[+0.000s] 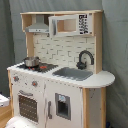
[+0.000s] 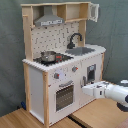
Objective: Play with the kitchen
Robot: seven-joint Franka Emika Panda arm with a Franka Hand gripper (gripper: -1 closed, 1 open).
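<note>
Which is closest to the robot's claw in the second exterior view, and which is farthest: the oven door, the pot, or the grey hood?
From the claw, at the kitchen's lower front:
1. Oven door: just to the second exterior view's left of the claw, at about the same height.
2. Pot: higher, on the stovetop.
3. Grey hood: at the very top, above the pot.

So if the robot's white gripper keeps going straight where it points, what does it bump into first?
Probably the tall white and light-wood toy kitchen: the white gripper points at its lower front, near the windowed oven door. Depth is unclear, so it might pass just in front.
</note>
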